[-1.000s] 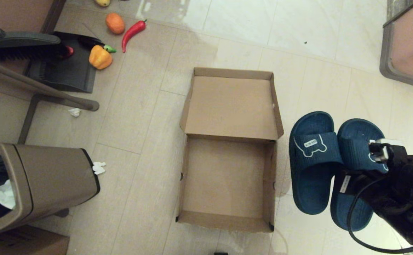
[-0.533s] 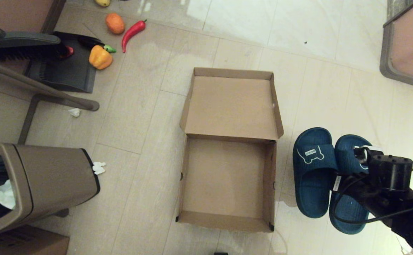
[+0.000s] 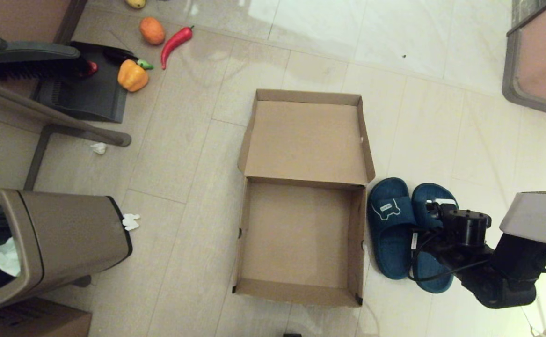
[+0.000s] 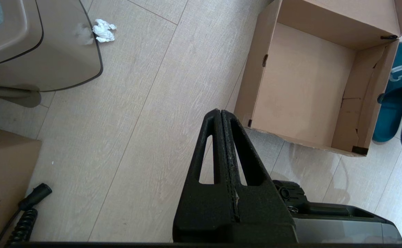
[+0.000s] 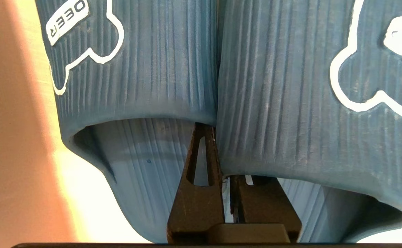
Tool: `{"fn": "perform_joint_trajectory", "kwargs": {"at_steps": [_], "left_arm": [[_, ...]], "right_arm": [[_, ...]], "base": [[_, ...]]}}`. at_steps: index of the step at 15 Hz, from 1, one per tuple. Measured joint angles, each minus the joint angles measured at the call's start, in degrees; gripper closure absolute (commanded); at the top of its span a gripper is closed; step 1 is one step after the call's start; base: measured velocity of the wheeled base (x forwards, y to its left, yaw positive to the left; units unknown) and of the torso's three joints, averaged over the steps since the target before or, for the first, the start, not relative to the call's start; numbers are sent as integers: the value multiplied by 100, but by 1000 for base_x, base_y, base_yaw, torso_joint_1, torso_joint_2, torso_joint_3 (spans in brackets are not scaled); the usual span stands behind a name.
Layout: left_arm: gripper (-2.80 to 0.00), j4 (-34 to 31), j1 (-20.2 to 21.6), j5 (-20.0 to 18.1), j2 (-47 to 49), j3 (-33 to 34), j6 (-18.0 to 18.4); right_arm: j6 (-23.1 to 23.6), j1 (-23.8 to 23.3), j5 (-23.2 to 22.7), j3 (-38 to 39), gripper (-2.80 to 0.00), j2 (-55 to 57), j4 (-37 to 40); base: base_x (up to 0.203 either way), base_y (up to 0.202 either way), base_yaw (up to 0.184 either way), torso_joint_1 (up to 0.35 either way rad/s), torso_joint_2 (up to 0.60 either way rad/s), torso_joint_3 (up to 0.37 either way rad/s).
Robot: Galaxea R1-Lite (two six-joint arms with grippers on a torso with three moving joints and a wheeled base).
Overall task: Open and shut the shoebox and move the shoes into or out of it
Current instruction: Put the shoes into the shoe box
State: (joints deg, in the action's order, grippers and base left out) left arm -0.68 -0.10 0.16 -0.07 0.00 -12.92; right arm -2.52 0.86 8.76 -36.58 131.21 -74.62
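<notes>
Shoebox (image 3: 301, 234): brown cardboard, on the tiled floor (image 3: 184, 154), lid (image 3: 306, 140) folded fully back and lying open beyond the tray; tray empty, dark tape at a near corner.

Shoes (image 3: 389, 229): pair of navy-blue slide slippers, side by side and touching, on the floor just beside the shoebox's right wall; white-outlined bear mark on each strap, clearest in the right wrist view (image 5: 83, 38).

Right gripper (image 3: 434, 213): down at the shoes, over the strap of the slipper farther from the box. In the right wrist view, fingers (image 5: 201, 165) pressed together and pinching the adjoining inner edges of the two straps, one finger tucked under each strap; closed on the shoes.

Left gripper (image 4: 221, 119): seen only in the left wrist view, held above bare floor near the shoebox's near-left corner; fingers closed flat against each other, holding nothing.

Also present: tan waste bin (image 3: 53, 243) standing upright to the left, with white paper inside; crumpled tissue (image 3: 131, 221) beside it; dustpan (image 3: 85, 89) and brush (image 3: 25, 58) at far left; yellow pepper (image 3: 132, 76), red chilli (image 3: 175, 42) and orange fruit (image 3: 152, 30) on the floor beyond.
</notes>
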Motion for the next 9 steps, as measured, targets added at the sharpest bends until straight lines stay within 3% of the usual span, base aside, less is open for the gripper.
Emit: {"fn": "perform_joint_trajectory", "kwargs": {"at_steps": [7,8,9], "left_arm": [[0,-2,0,-2,0,0,0],[0,-2,0,-2,0,0,0],[0,-5,0,-5,0,0,0]], "right_arm": [[138,-108,-95,-143,0,408,-104],[139,-111,-101,-126,-280,439,-117],[132,-116,-123,-131,-280,476,-144]], "base": [[0,0,0,0,0,0],[0,0,0,0,0,0],[0,0,0,0,0,0]]}}
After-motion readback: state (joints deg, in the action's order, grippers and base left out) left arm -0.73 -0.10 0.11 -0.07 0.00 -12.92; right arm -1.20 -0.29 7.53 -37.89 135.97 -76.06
